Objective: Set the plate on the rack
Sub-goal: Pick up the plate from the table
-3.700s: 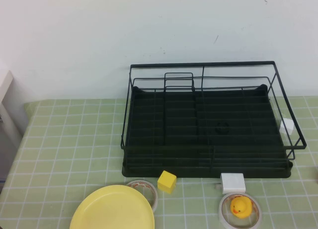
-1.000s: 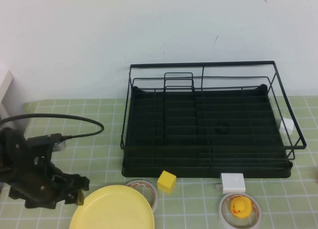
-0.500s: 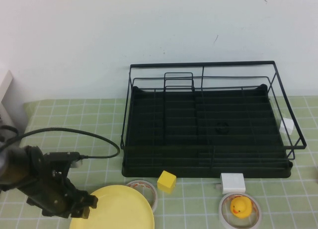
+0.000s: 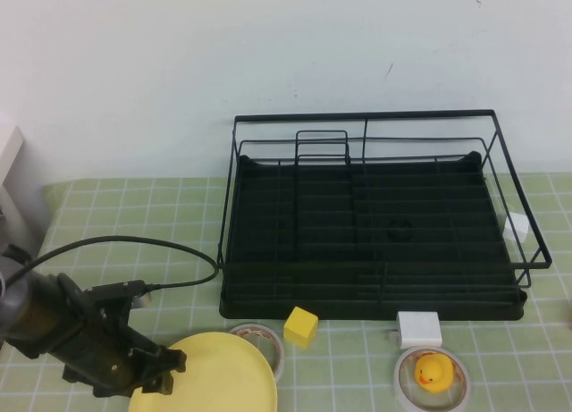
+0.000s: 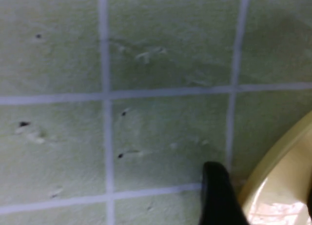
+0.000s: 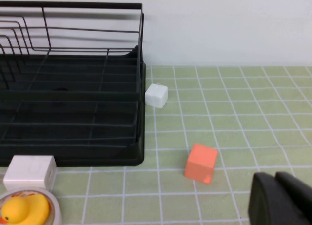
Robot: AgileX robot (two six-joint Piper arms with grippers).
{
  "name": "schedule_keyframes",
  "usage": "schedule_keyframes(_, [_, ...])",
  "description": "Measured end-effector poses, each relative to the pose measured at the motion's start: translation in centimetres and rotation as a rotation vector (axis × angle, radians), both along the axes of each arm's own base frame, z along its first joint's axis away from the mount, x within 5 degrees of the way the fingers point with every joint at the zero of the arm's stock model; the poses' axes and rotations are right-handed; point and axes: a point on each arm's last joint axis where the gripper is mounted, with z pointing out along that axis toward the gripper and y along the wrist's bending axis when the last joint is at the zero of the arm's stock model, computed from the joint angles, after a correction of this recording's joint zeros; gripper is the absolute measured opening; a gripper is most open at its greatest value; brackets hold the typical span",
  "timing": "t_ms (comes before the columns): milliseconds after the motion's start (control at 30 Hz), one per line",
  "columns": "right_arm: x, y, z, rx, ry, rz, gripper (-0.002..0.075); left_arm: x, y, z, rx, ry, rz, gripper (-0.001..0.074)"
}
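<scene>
The pale-yellow plate (image 4: 214, 376) lies flat on the green checked mat at the front left, cut off by the view's lower edge. The black wire rack (image 4: 371, 224) stands behind it at centre right, with nothing in it. My left gripper (image 4: 166, 369) is low at the plate's left rim. In the left wrist view it (image 5: 263, 186) is open, with one black finger (image 5: 218, 195) on the mat just outside the plate's rim (image 5: 287, 178) and the other at the frame edge over the plate. My right gripper (image 6: 275, 178) is shut and empty over the mat, right of the rack (image 6: 68, 103).
A yellow cube (image 4: 300, 326) and a tape roll (image 4: 261, 339) sit between plate and rack. A white box (image 4: 419, 328) and a rubber duck in a tape ring (image 4: 433, 374) lie at the front right. A white cube (image 6: 156, 95) and an orange cube (image 6: 201, 162) lie right of the rack.
My left arm has come into view from the left and moved right and down. Its gripper now stands at the plate's left rim. The plate and rack have not moved.
</scene>
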Motion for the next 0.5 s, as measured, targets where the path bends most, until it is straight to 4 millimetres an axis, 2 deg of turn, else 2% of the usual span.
schedule_keyframes(67, [0.0, 0.0, 0.0, 0.0, 0.0, 0.0, -0.0002, 0.0, -0.1, 0.0, -0.013, -0.005, -0.01, 0.0318])
schedule_keyframes(200, [0.0, 0.0, 0.0, 0.0, 0.0, 0.0, -0.0002, -0.2, -0.5, 0.0, -0.05, 0.018, -0.023, 0.0119])
schedule_keyframes(267, [0.0, 0.0, 0.0, 0.0, 0.0, 0.0, -0.0002, -0.4, -0.6, 0.0, -0.066, 0.033, -0.038, 0.0054])
schedule_keyframes(500, [0.0, 0.0, 0.0, 0.0, 0.0, 0.0, -0.0002, -0.8, -1.3, 0.4, -0.143, 0.067, -0.09, 0.0005])
